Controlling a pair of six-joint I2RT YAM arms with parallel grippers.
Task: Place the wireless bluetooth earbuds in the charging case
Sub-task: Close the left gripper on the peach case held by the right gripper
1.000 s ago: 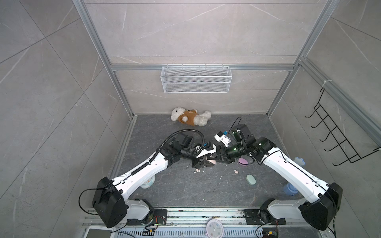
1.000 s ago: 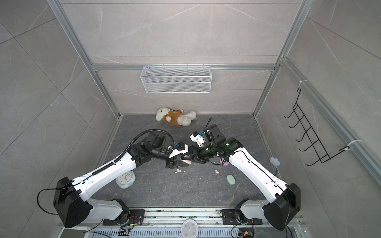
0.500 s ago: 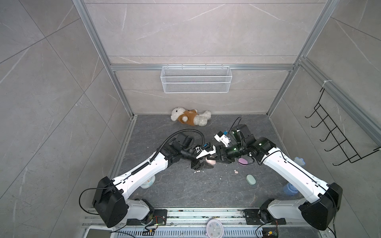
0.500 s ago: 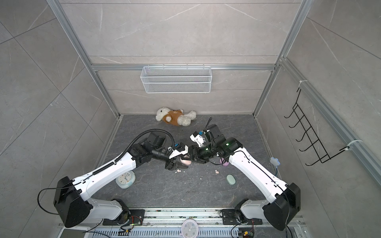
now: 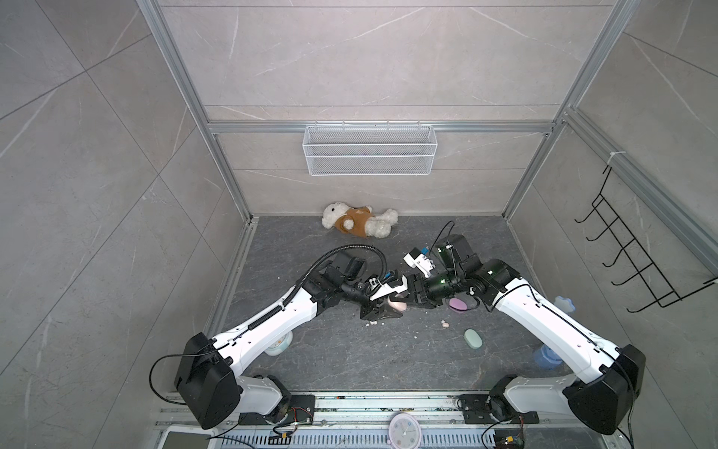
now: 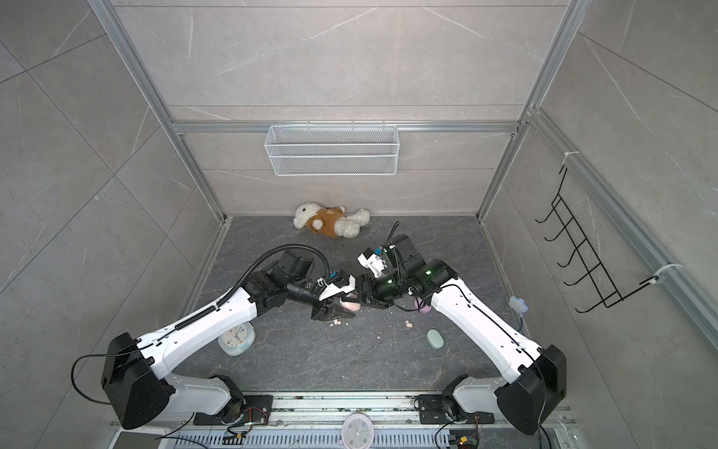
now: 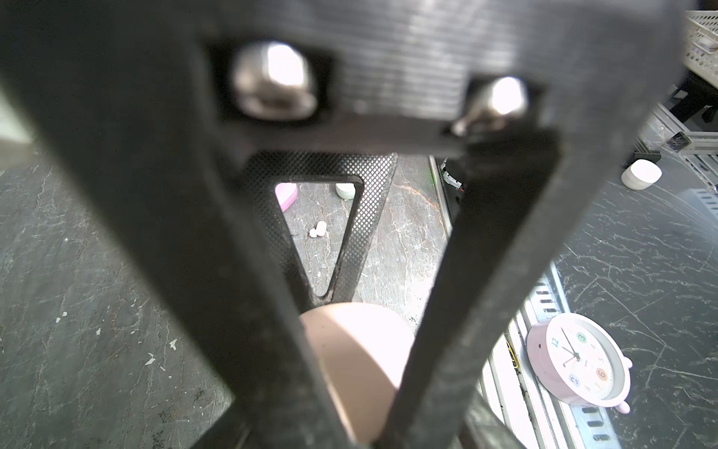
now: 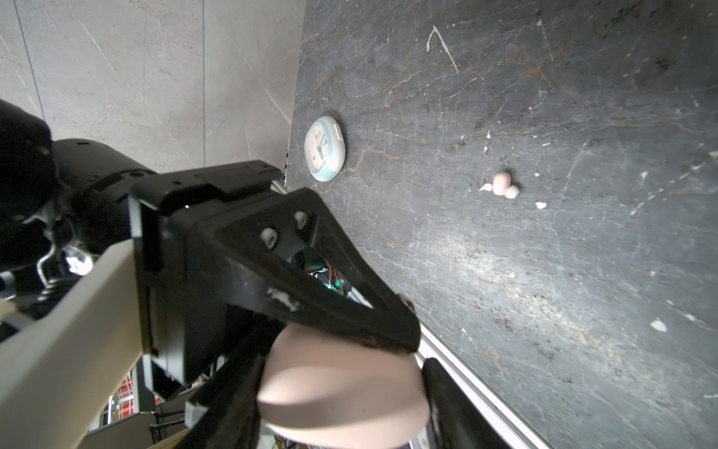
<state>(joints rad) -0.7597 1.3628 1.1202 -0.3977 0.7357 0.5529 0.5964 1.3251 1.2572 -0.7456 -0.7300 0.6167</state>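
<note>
We hold one peach case between both grippers at mid-table.

Our left gripper (image 5: 390, 309) and right gripper (image 5: 412, 301) both pinch the peach charging case (image 8: 342, 388). In both top views its long axis runs roughly from one gripper to the other. Two peach earbuds (image 5: 443, 324) lie touching on the table (image 5: 349, 361), right of the case. They are too small for us to tell which way they point.
</note>
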